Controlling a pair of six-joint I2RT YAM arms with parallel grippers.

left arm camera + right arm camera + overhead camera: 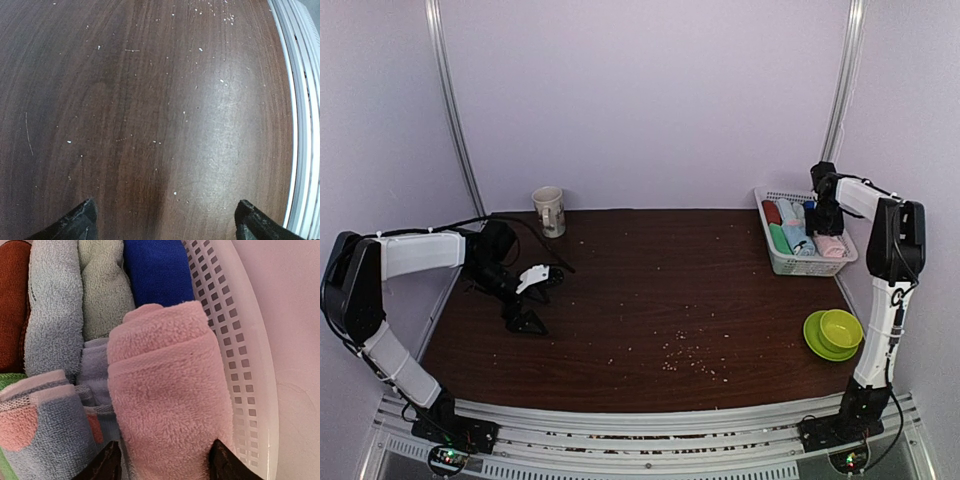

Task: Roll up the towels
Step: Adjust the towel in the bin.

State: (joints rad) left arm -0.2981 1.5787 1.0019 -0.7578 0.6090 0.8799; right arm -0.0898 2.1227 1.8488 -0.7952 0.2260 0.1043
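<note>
- Two arms at the near edge of one dark wooden table (650, 290), one gripper apiece.
- Left gripper (167, 225) low over the left part of the tabletop, jaws spread as wide as they go, above bare wood flecked with pale crumbs (200, 49).
- Right gripper (165, 466) reaching down into the single white basket (240, 355) at the far right corner of the table.
- Two black fingertips (106, 465) set apart, one on each side of the pink towel (165, 390), right against its flanks; squeezing or only resting there, cannot tell.
- Pink towel rolled up, lying inside the basket along its right wall.
- Five more rolled towels counted beside it:
  - one rust-red towel (12, 300)
  - one grey-blue towel (52, 310)
  - one pale green towel (102, 290)
  - one deep blue towel (155, 270)
  - one dotted towel (45, 435), light blue with orange spots, just left of the pink roll
- Also a lavender scrap (95, 370) and a bright green sliver (7, 380), too little showing to count as rolls.
- One mug (549, 210) upright at the far left.
- One lime-green bowl (840, 326) near the right edge, well apart from the basket.
</note>
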